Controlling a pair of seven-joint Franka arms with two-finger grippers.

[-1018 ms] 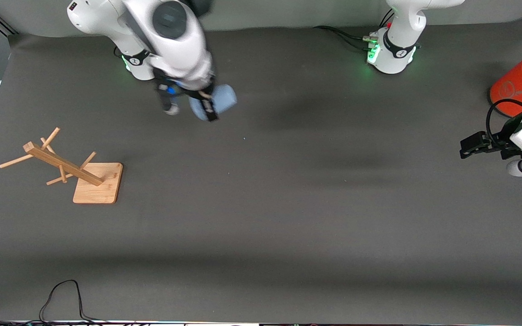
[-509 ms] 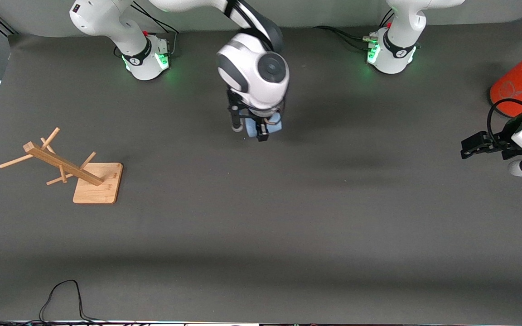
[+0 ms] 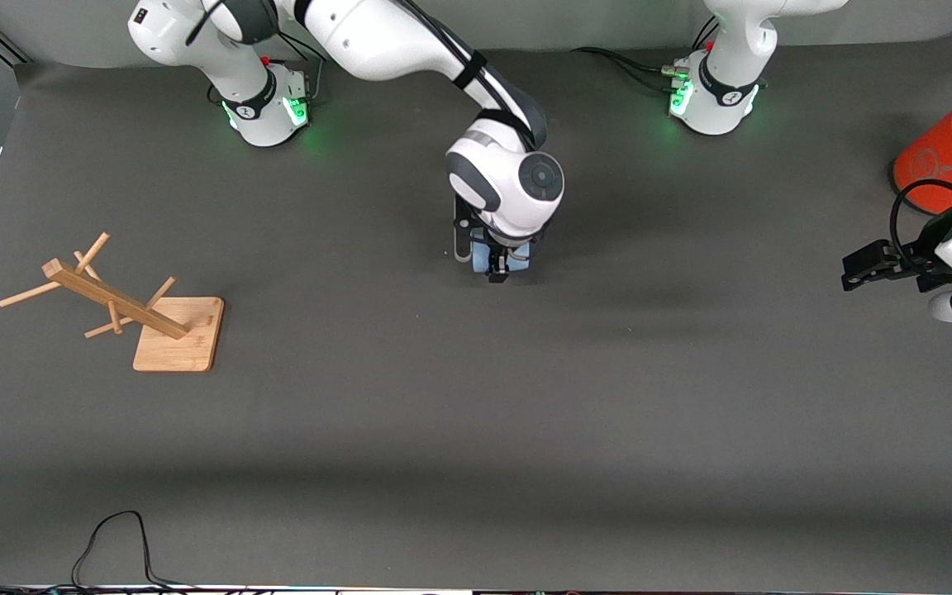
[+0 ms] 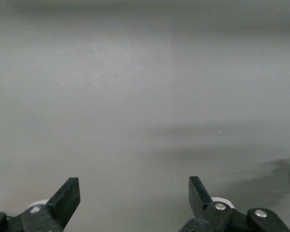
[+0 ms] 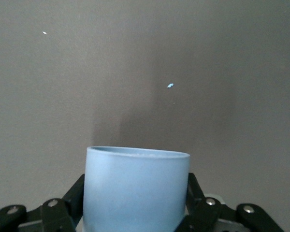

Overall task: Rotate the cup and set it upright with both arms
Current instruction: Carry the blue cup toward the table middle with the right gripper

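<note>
Table [image 3: 476, 430]: we record a dark grey mat surface. On it: wooden rack [image 3: 125, 310] toward the right arm's end; orange can [image 3: 947, 161] toward the left arm's end; black cable [image 3: 116, 545] at the camera edge.

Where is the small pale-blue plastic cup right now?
The small pale-blue plastic cup is clamped in the right gripper, over the middle of the dark grey table, between the two arm bases in the front view.

The small pale-blue plastic tumbler [image 5: 137, 191] looks smooth and matt. The dark grey worktop [image 3: 476, 430] has a matt, cloth-like cover. The slanted pale wooden peg rack [image 3: 125, 306] shows bare, unvarnished grain. The white robot arms [image 3: 410, 49] have glossy plastic shells. The large orange cylinder [image 3: 943, 157] appears matt.
</note>
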